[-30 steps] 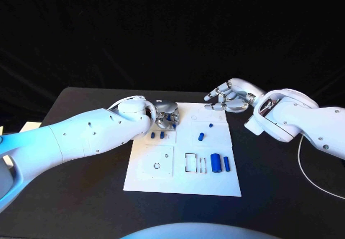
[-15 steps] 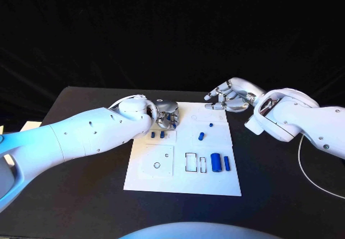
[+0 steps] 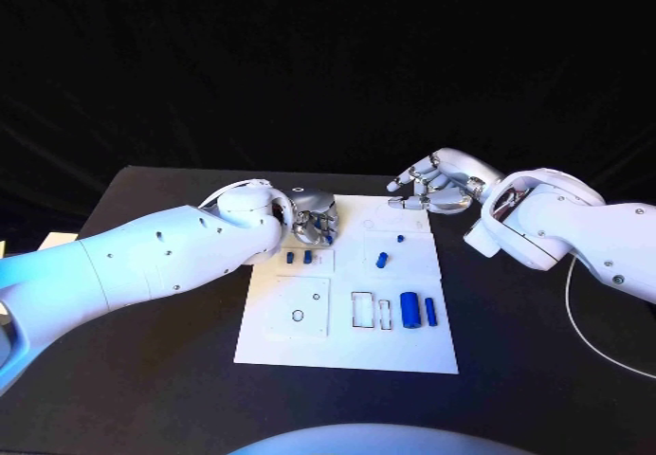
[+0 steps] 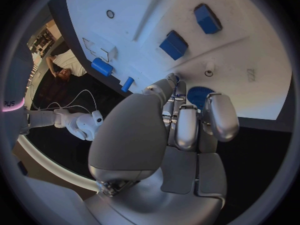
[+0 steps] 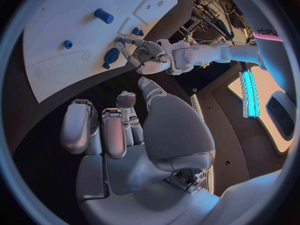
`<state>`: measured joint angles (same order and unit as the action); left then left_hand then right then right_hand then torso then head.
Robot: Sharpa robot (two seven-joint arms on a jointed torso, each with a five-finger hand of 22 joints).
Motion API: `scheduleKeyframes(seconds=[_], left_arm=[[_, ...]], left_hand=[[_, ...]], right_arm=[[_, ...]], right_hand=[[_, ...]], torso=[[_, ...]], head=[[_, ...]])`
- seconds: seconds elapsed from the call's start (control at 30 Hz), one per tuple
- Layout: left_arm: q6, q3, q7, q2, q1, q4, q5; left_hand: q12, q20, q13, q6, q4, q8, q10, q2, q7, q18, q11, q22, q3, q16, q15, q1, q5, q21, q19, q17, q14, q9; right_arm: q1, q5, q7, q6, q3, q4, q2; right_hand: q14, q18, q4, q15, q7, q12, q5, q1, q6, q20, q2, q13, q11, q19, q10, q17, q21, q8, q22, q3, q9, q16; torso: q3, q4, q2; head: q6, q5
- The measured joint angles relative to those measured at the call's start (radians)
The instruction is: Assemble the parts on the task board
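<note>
Over task board (image 3: 410, 351): L hand (image 3: 316, 216), blue part (image 4: 199, 95).

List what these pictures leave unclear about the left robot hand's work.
- Head view: left robot hand covers the board's far-left corner; the part beneath is hidden.
- Left wrist view: fingers overlap a blue part; whether it is gripped is unclear.
- Small board markings: too small to read.
</note>
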<state>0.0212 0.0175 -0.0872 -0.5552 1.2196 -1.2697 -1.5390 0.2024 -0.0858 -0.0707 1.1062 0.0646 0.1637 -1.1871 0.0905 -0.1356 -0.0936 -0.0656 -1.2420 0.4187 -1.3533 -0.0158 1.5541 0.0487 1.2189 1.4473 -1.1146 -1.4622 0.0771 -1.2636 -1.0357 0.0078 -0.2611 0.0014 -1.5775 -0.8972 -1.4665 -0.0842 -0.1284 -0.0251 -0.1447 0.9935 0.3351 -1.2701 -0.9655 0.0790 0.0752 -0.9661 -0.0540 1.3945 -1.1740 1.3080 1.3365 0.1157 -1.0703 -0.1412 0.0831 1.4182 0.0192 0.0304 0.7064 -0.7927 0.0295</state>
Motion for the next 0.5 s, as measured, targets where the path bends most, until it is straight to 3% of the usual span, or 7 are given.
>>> scheduleKeyframes(seconds=[0.2,0.5], left_arm=[[0.008,-0.022,-0.005,-0.055,0.006,-0.05,0.033],[0.006,-0.027,-0.017,-0.107,0.015,-0.07,0.075]], left_hand=[[-0.005,0.0,0.0,0.003,-0.003,-0.002,-0.002,0.003,-0.003,0.0,0.001,-0.002,0.003,0.0,0.0,-0.017,0.0,0.0,0.0,0.004,0.0,-0.001],[-0.011,0.0,0.0,0.003,-0.003,-0.008,-0.003,0.008,-0.003,0.0,0.003,-0.004,0.003,0.0,0.0,-0.027,0.0,0.0,0.0,0.007,0.0,-0.001]], right_arm=[[0.0,0.0,0.0,0.0,0.0,0.0,-0.002],[0.0,0.001,0.0,0.0,0.0,0.0,-0.003]], right_hand=[[0.0,0.0,0.0,0.0,0.0,0.0,0.0,0.0,0.0,0.0,0.0,0.0,0.0,0.0,0.0,0.0,0.0,0.0,0.0,0.0,0.0,0.0],[0.0,0.0,0.0,0.0,0.0,0.0,0.0,0.0,0.0,0.0,0.0,0.0,0.0,0.0,0.0,0.0,0.0,0.0,0.0,0.0,0.0,0.0]], torso=[[-0.0001,0.0027,-0.001],[-0.0006,0.0058,-0.001]], head=[[0.002,0.002],[0.003,0.009]])
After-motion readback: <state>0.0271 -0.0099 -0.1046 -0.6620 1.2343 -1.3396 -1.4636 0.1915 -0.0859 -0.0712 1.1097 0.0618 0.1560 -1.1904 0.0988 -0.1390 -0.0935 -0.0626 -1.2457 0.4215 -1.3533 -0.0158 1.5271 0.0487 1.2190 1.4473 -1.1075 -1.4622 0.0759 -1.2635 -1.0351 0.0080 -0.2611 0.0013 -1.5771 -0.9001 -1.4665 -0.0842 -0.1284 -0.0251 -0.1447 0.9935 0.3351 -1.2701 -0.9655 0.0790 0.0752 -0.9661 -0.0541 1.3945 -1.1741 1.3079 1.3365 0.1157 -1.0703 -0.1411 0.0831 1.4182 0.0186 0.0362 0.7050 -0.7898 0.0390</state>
